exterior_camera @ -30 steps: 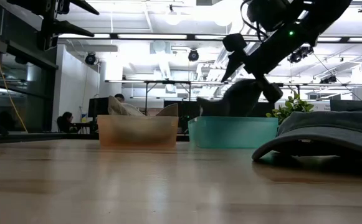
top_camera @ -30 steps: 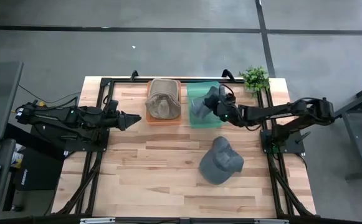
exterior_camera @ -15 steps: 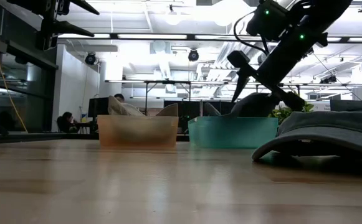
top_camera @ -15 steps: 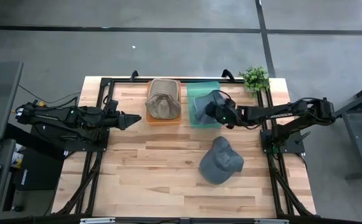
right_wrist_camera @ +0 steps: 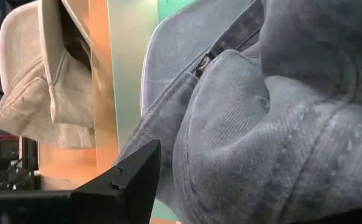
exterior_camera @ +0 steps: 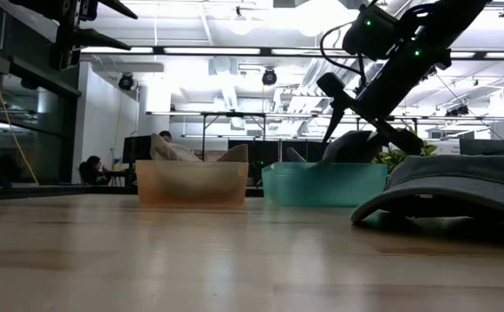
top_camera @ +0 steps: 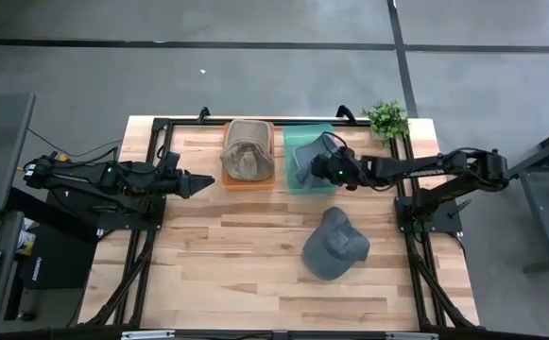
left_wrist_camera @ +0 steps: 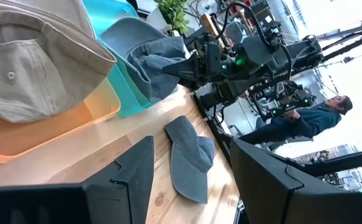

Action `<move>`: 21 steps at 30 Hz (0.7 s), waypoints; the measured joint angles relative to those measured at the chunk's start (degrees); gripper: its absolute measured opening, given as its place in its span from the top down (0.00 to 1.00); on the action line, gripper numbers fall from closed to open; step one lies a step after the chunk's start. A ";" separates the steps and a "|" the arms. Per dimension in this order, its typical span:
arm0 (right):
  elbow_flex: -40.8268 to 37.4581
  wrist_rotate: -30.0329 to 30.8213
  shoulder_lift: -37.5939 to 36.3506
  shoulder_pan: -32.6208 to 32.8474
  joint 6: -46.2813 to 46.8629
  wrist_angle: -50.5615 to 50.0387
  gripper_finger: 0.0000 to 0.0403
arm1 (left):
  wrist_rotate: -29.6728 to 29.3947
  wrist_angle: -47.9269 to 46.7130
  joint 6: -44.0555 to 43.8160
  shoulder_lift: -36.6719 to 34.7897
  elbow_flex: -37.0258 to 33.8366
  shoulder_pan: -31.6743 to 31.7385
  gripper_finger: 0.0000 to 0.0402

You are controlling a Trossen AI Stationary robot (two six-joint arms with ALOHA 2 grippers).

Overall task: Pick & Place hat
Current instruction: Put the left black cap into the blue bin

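A blue-grey denim hat [top_camera: 304,162] lies crumpled in the teal bin [top_camera: 296,186] at the table's far side. My right gripper [top_camera: 317,169] reaches into that bin from the right, and its fingers stand wide apart in the low view [exterior_camera: 362,117]. The right wrist view shows one finger [right_wrist_camera: 128,183] beside the denim hat [right_wrist_camera: 261,124]; the cloth hides the other. A second grey hat [top_camera: 334,246] rests brim-down on the table, near right. My left gripper [top_camera: 197,182] waits open at the table's left, clear of everything. My right gripper is open around the denim hat's bunched crown [right_wrist_camera: 230,155], coming slanted down from the table's right. The cloth covers the place of one finger. The visible finger overlaps the hat's edge. The hat rests in the teal bin.
An orange bin [top_camera: 248,181] left of the teal one holds a tan hat [top_camera: 248,151]. A small green plant [top_camera: 386,118] stands at the far right corner. Black frame rails run along the table's left, right and far edges. Bare wood lies in the near middle.
My right gripper has come down and shifted a little toward the table's near side. The denim hat, first held above the teal bin's rim, has sunk into the bin. The left arm has kept still.
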 joint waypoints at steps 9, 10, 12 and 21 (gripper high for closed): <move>0.02 -1.29 -4.88 -2.03 -1.87 -5.81 0.47 | 1.02 -0.01 -0.15 0.00 -0.01 0.00 0.53; 0.02 -1.56 -5.48 -2.10 -1.88 -7.25 0.47 | 1.06 0.00 -0.15 0.00 0.00 0.00 0.53; 0.02 -1.70 -6.76 -2.10 -1.88 -9.72 0.47 | 1.19 -0.02 -0.17 0.00 0.00 0.00 0.53; 0.02 -4.85 -11.75 -2.08 -3.40 -20.45 0.47 | 1.16 -0.02 -0.17 -0.01 0.00 0.00 0.53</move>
